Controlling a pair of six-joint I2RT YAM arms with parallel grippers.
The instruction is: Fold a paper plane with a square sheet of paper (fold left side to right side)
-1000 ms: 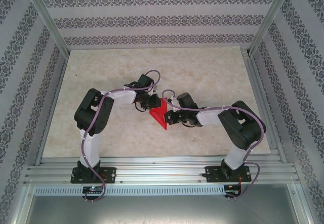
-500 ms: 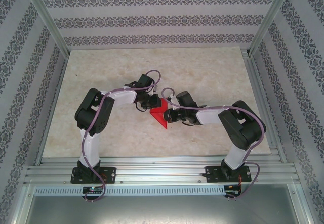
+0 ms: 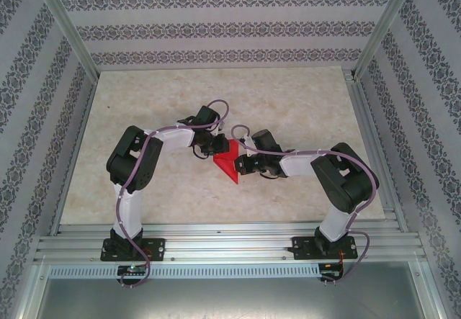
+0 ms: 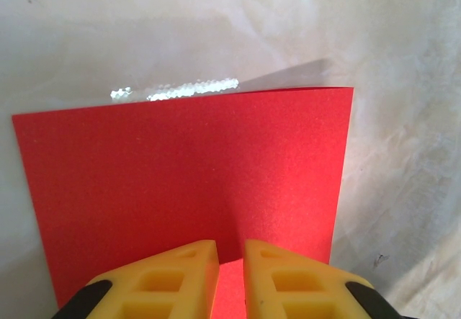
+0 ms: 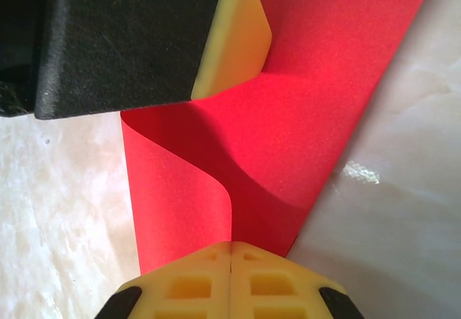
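The square sheet of paper is bright red and lies at the middle of the table, partly folded, between both grippers. In the left wrist view the paper lies flat, and my left gripper rests its tips on the near edge with a narrow gap between the jaws. My right gripper is shut on a lifted flap of the paper, which curls up from the table into its jaws. One of the left gripper's fingers presses the sheet at the far end. From above, the left gripper and the right gripper stand close together.
The marble-patterned table has free room on all sides of the paper. Aluminium posts and patterned walls enclose it. A metal rail carrying both arm bases runs along the near edge.
My right gripper has hardly moved with the flap, and the red shape looks about the same from above. The left arm has stayed still.
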